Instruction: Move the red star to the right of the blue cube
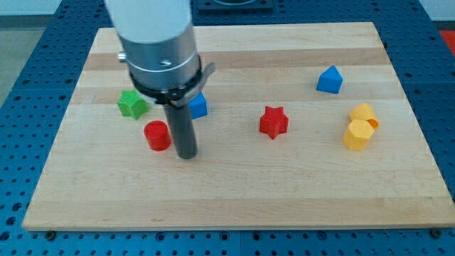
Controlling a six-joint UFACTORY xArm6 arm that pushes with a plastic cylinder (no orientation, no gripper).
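The red star [274, 121] lies near the middle of the wooden board [234, 192]. A blue cube [198, 105] sits to its left, partly hidden behind the rod. A second blue block [329, 80], house-shaped, sits at the upper right. My tip [186, 155] rests on the board just below the blue cube and right beside a red cylinder [157, 135], well to the left of the red star.
A green star [132, 104] lies at the left, above the red cylinder. Two yellow blocks [360, 126] sit touching each other at the right. The arm's grey housing [160, 43] covers the upper left of the board. A blue perforated table surrounds the board.
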